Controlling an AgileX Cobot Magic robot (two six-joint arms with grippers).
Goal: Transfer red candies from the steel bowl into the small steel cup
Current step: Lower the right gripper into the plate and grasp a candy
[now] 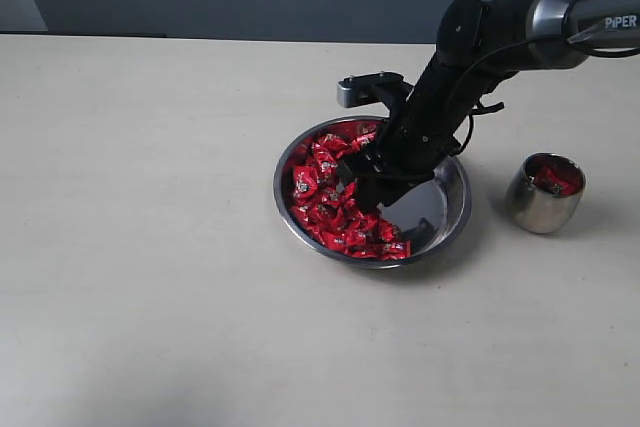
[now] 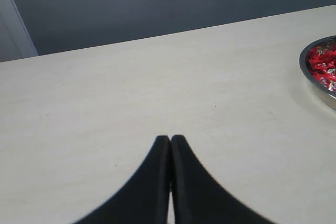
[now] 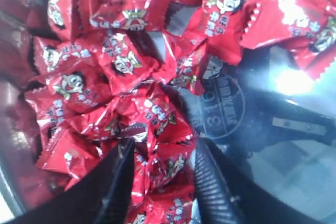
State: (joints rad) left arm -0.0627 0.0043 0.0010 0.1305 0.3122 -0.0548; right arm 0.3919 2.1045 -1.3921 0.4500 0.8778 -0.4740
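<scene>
Though candies many, one bowl.

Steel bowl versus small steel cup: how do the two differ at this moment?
The steel bowl is wide and shallow; the small steel cup is far narrower, with rounded sides. The bowl holds a heap of red candies; the cup shows only a little red inside. The right gripper reaches into the bowl, jaws apart among candies; the cup stands apart, untouched. Both are shiny steel on the pale table.
</scene>
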